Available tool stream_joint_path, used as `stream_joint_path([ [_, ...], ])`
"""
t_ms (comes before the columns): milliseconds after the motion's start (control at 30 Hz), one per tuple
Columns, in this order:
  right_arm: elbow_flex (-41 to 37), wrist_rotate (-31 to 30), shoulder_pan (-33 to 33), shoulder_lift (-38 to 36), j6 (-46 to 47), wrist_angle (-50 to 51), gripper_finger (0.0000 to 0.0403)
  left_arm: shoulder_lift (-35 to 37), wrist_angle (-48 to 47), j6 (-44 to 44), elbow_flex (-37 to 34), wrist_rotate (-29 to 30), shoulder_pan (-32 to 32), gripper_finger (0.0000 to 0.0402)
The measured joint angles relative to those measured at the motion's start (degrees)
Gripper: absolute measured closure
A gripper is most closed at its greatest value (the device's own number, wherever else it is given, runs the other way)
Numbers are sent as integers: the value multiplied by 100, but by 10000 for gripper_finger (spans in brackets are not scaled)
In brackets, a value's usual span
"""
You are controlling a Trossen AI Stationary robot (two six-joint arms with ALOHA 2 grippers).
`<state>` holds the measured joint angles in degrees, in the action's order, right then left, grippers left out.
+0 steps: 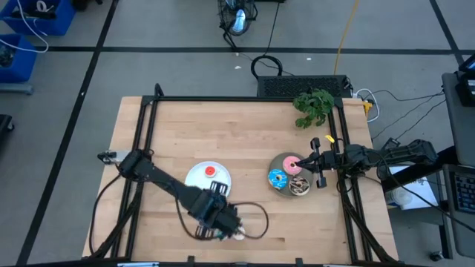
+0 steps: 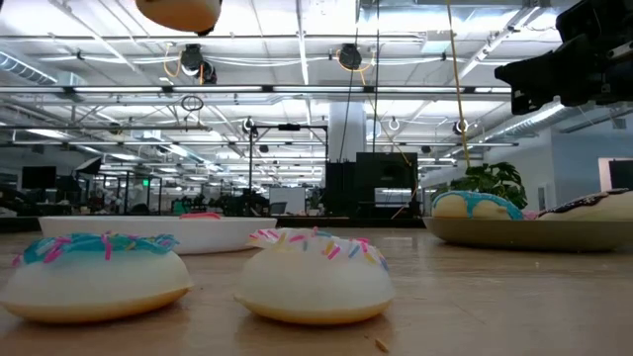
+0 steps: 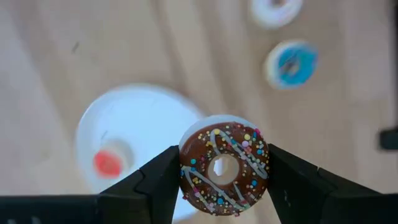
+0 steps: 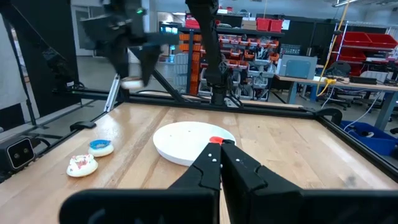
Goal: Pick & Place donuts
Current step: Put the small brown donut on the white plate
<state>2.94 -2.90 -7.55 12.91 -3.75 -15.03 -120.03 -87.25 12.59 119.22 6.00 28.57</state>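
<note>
My left gripper is near the table's front edge, high above the table, shut on a tiny brown sprinkled donut. Below it lie a tiny blue donut and a tiny white-pink donut, both flat on the wood. A tiny red donut lies on the white plate. The pink, blue sprinkled and chocolate sprinkled donuts lie on the grey plate. My right gripper is shut and empty, over the grey plate's right side by the pink donut. My left gripper pinches the brown donut by two opposite sides of its outer rim between its two fingers. The fingers point down from above. The donut is lifted clear of the table, about level, its iced face up.
A green leafy plant lies at the table's far right corner. A black frame runs along the table's left, far and right edges. Bare wood lies between the two plates and across the far half.
</note>
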Motion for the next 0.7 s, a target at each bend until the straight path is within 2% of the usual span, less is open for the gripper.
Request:
stream_joint_path([
  [133,0,0,0,0,-2,17,403,303,-300,-4,-23,52,-271,183],
  [333,1,1,2,2,-11,24,403,1111,-175,201,-620,462,-560,183],
  [567,0,2,0,0,-8,33,403,2391,765,821,-2396,478,-676,183],
  [700,0,2,0,0,0,31,403,2826,1097,1333,-3360,416,-752,183],
])
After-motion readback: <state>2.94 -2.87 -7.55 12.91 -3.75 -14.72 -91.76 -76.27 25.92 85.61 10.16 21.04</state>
